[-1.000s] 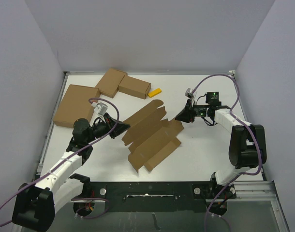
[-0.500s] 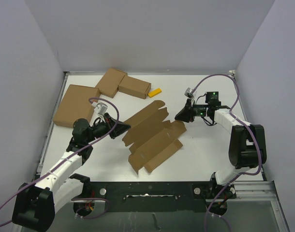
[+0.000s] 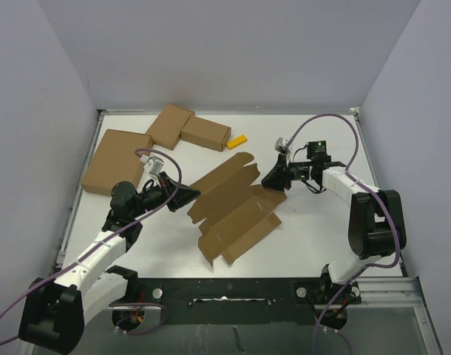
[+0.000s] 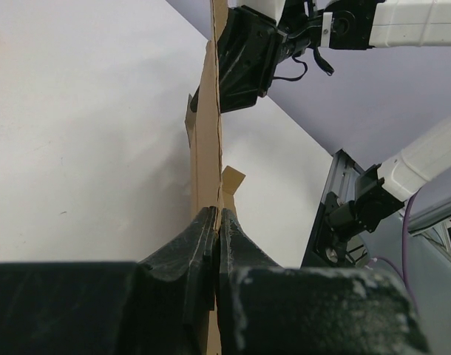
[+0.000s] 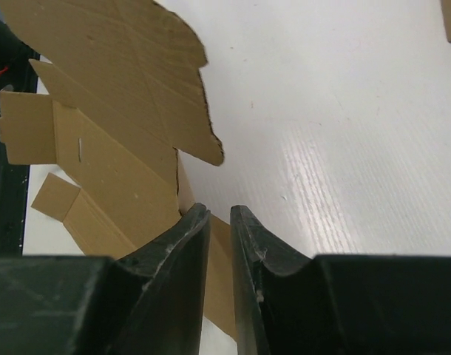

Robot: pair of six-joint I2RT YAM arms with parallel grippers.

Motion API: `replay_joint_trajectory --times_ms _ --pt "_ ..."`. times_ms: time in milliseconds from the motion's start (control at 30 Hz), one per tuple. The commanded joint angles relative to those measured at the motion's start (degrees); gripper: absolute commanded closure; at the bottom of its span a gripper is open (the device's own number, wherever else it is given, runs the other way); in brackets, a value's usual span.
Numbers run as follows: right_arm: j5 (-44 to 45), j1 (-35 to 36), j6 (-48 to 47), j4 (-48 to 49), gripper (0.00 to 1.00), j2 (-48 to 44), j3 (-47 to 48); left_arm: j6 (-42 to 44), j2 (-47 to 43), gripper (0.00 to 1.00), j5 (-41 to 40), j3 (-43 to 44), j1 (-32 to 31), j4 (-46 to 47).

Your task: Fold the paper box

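Note:
A flat brown cardboard box blank (image 3: 233,207) is held up unfolded, tilted above mid-table. My left gripper (image 3: 187,197) is shut on its left edge. In the left wrist view the sheet (image 4: 205,148) runs edge-on out of the closed gripper (image 4: 216,214). My right gripper (image 3: 268,182) is at the blank's right end, over a side flap. In the right wrist view the right gripper (image 5: 219,211) has its jaws a narrow gap apart, with the flap's flat surface (image 5: 114,96) showing under and between them. Nothing is clamped there.
Three folded brown boxes sit at the back left: a large flat one (image 3: 116,160) and two smaller ones (image 3: 174,126) (image 3: 205,134). A small yellow piece (image 3: 236,141) lies behind the blank. White walls close in the table on three sides.
My right gripper has moved left onto the blank's right flap, and that end of the cardboard has shifted slightly. My left gripper holds the left edge as before.

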Motion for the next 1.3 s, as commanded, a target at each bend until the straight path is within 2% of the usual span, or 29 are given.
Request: replay_joint_trajectory --times_ms 0,233,600,867,1033,1167,1267 --pt "-5.15 1.87 -5.25 -2.03 0.79 -1.86 1.60 -0.85 0.37 1.00 1.11 1.56 0.13 5.29" --pt "-8.15 2.79 -8.70 -4.81 0.73 -2.51 1.91 0.00 0.99 1.00 1.57 2.12 0.25 5.27" --pt "-6.22 2.56 -8.24 -3.97 0.61 -3.14 1.61 -0.47 5.45 1.00 6.34 6.09 0.90 9.30" --pt "-6.27 1.64 -6.41 -2.22 0.60 -3.98 1.37 -3.81 7.32 1.00 9.60 6.70 2.24 14.16" --pt "-10.16 -1.53 -2.52 1.84 0.60 -9.23 0.11 -5.06 7.82 1.00 12.64 8.26 3.39 15.56" --pt "-8.59 -2.30 -6.94 -1.30 0.60 -12.14 0.23 -4.52 7.96 1.00 14.61 10.87 3.80 14.95" --pt "-7.40 -3.13 -12.60 -9.31 0.62 -12.62 3.87 -3.41 8.50 1.00 16.68 13.01 4.02 14.16"
